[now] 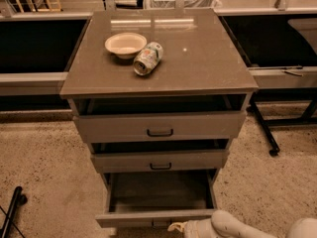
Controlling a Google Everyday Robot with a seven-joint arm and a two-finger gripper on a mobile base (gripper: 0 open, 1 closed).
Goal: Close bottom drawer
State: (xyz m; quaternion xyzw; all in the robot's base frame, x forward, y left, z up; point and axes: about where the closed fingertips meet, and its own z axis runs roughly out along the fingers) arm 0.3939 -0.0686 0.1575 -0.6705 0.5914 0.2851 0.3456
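Observation:
The bottom drawer (153,217) is pulled far out of the grey cabinet, its long pale grey box open and empty inside. Its narrow front panel runs along the frame's lower edge, and its small dark handle (159,223) is partly cut off. My gripper (177,227), white with a yellowish tip, comes in from the lower right. It sits right at the front panel, just right of the handle. The mid-width drawer (160,160) and the widest top drawer (159,126) above are each slightly pulled out.
A pale bowl (126,44) and a tipped can (147,59) lie on the cabinet top (198,58). Dark shelving runs left and right behind. A black wheeled leg (265,133) stands at right, and a black stand foot (12,212) at lower left on speckled floor.

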